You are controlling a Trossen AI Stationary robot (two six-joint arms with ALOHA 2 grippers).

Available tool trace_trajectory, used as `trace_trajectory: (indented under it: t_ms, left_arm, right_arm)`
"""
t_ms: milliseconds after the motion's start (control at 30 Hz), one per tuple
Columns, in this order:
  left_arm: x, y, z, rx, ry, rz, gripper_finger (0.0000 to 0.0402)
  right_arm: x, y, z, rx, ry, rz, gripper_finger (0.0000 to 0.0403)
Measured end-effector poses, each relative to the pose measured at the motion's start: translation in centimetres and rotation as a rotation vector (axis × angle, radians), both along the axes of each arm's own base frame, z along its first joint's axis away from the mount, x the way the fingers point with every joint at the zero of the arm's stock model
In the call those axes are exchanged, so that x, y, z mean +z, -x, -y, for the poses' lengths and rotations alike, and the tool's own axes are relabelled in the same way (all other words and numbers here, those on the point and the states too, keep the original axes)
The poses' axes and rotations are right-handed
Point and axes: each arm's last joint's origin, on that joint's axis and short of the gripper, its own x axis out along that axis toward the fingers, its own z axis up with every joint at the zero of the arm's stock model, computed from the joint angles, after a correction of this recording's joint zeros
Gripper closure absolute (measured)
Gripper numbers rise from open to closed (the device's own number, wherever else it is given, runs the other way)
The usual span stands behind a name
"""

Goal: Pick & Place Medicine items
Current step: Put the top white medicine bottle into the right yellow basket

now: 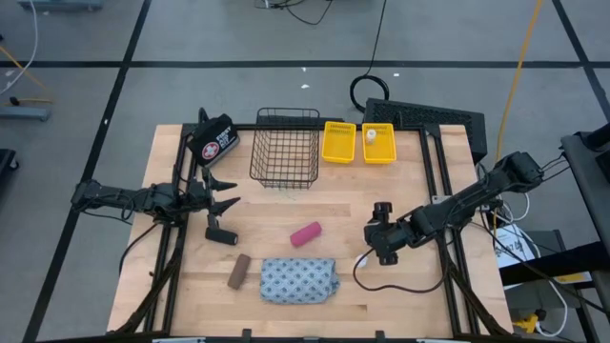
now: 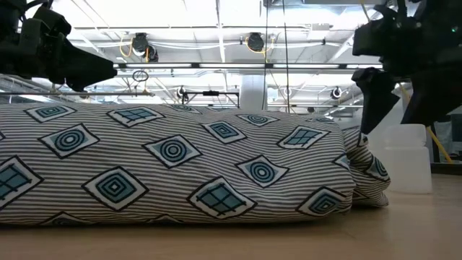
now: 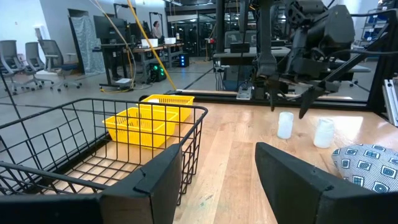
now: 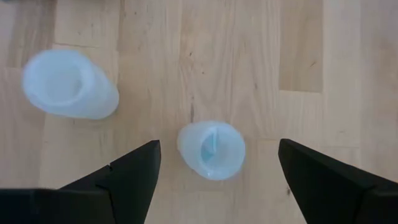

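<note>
- Two arms over the desk (image 1: 381, 200) from above: right gripper (image 1: 381, 250) hanging above the small white bottles near the desk's right side, left gripper (image 1: 224, 193) waiting beside the wire basket (image 1: 284, 148), jaws spread and empty. Also laid out: pink roll (image 1: 305, 234), brown bar (image 1: 238, 272), black handled piece (image 1: 221, 234), patterned pouch (image 1: 299, 281); one white bottle (image 1: 371, 136) already in a yellow bin (image 1: 377, 143). Bottles under the right gripper mostly covered here.
- Low down, almost filled by the pouch (image 2: 173, 170); one pale bottle (image 2: 408, 159) just past its end, right jaws dark above it. Rest of the desk hidden behind the cloth.
- From the left wrist, both standing bottles (image 3: 285, 124) (image 3: 323, 132) clear, right jaws parted just above the farther one, touching nothing.
- From the right wrist, straight down: open-topped bottle (image 4: 211, 149) centred between released jaws, second bottle (image 4: 69, 84) off to one side. Likely the pick step on this bottle; next, a straight descent and a gentle close, since a light bottle tips easily. Height above the bottle hard to judge.
</note>
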Motion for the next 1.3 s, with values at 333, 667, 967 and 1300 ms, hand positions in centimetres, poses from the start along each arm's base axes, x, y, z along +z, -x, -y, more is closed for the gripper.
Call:
trace_trajectory:
  t_ms: [333, 667, 967, 1300]
  left_arm:
    - [0.0, 0.0, 0.0, 0.000, 0.000, 0.000, 0.0188]
    - [0.0, 0.0, 0.0, 0.000, 0.000, 0.001, 0.0188]
    - [0.0, 0.0, 0.0, 0.000, 0.000, 0.000, 0.0188]
    - [0.0, 0.0, 0.0, 0.000, 0.000, 0.001, 0.0188]
  right_arm:
    - [-1.0, 0.1, 0.0, 0.001, -0.020, 0.033, 0.0090]
    - [-1.6, -0.3, 1.1, -0.025, -0.116, 0.020, 0.0120]
    - [-1.6, -0.4, 1.7, -0.035, -0.106, 0.015, 0.0148]
    - [-1.2, -0.2, 1.7, -0.036, -0.110, 0.021, 0.0163]
